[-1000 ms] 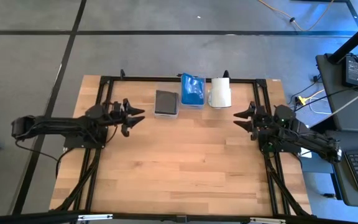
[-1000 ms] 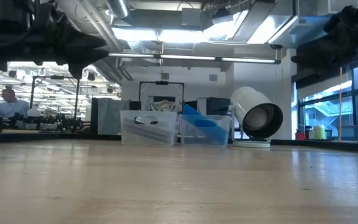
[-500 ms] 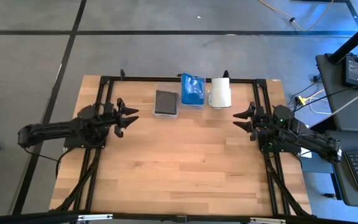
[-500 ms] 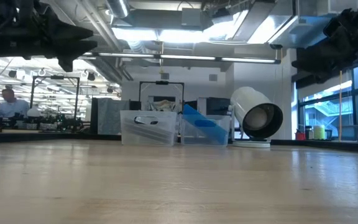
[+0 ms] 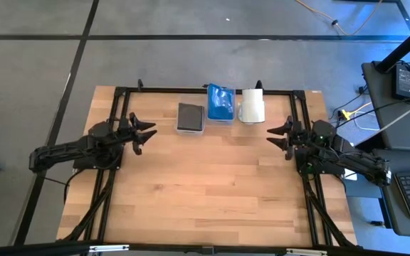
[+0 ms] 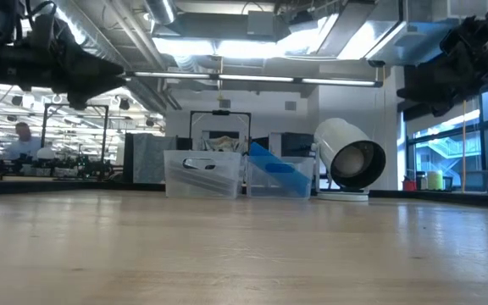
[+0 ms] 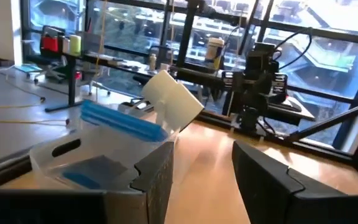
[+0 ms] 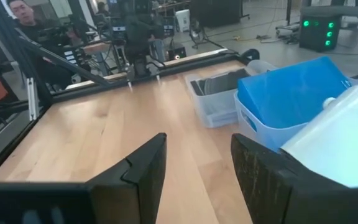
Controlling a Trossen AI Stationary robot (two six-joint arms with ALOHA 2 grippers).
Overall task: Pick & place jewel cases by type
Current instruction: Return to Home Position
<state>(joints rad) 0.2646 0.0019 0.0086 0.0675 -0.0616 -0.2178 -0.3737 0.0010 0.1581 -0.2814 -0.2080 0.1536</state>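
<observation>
The jewel cases sit in two clear bins at the table's far edge. The dark grey cases [image 5: 190, 116] lie flat in the left bin [image 6: 202, 174]. The blue cases [image 5: 220, 102] stand tilted in the right bin [image 6: 280, 178], one sticking up over its rim [image 8: 291, 93]. My left gripper [image 5: 146, 130] hovers open above the table's left side, pointing level toward the bins, nothing between its fingers [image 7: 204, 180]. My right gripper [image 5: 275, 135] hovers open at the right side, also holding nothing [image 8: 197, 165].
A white cylinder roll [image 5: 253, 105] lies on its side right of the blue bin, at the far edge. A black frame [image 5: 212, 90] runs around the table's far and side edges. Bare wood [image 5: 212, 185] fills the middle and near part. A person [image 6: 22, 135] sits in the room beyond.
My left gripper has drawn back toward the table's left edge, away from the bins, staying open and level above the table. The right arm and the cases have kept still.
</observation>
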